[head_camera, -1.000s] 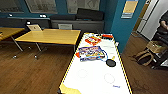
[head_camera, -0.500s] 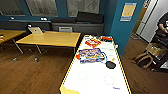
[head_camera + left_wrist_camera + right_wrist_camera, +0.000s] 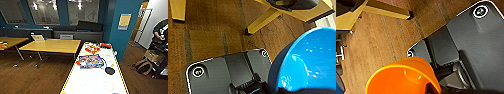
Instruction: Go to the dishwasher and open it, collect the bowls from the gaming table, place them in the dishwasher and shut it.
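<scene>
Left wrist view: blue bowl (image 3: 308, 62) against tool; right: orange-yellow bowl (image 3: 403, 77).

Head camera: high, facing down along the gaming table (image 3: 96, 75). Wrist cameras: each close above a bowl, facing down; both share the wooden floor (image 3: 205, 37).

Gaming table (image 3: 95, 83) carries black disc (image 3: 109, 70), colourful graphic (image 3: 91, 61).

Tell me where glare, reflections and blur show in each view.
Head view: ceiling lights reflect in the dark windows, the gaming table top has a pale sheen, and the whole scene is soft. Left wrist view: bright highlights speckle the inside of the blue bowl, which looms large and blurred. Right wrist view: the orange-yellow bowl is close and soft-edged, with a dull sheen on the wooden floor.
</scene>
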